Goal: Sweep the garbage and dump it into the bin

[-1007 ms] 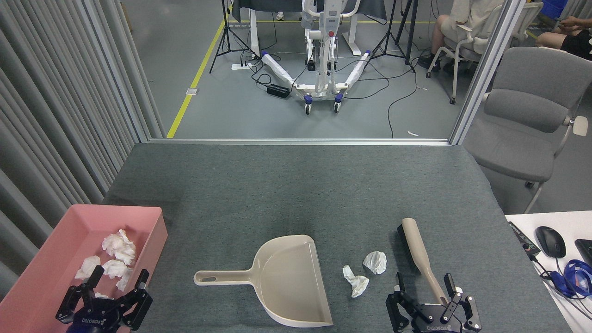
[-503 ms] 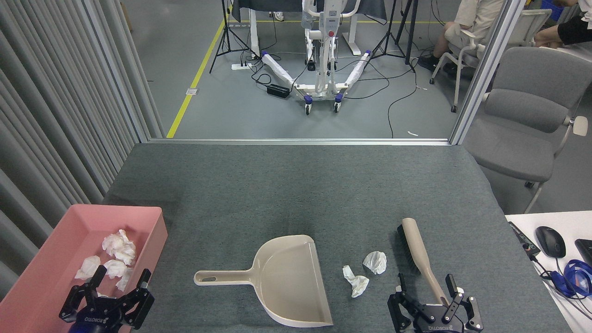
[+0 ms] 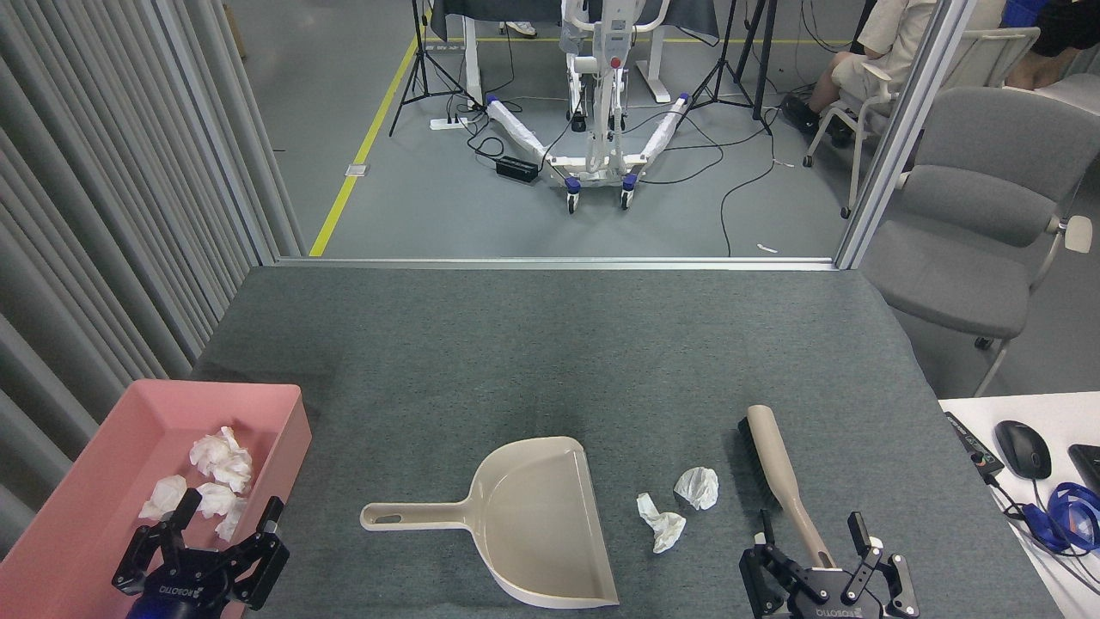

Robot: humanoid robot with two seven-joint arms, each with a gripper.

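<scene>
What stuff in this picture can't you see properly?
- Pink bin: its near end is cut off by the head view's bottom edge and partly hidden behind the left hand.
- One tissue wad in the bin: mostly hidden behind that hand.
- Brush handle end: hidden by the right hand.
- Seated person: cut off by the top edge.

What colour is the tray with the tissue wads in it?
Pink, seen in the head view: the tray at lower left.
</scene>
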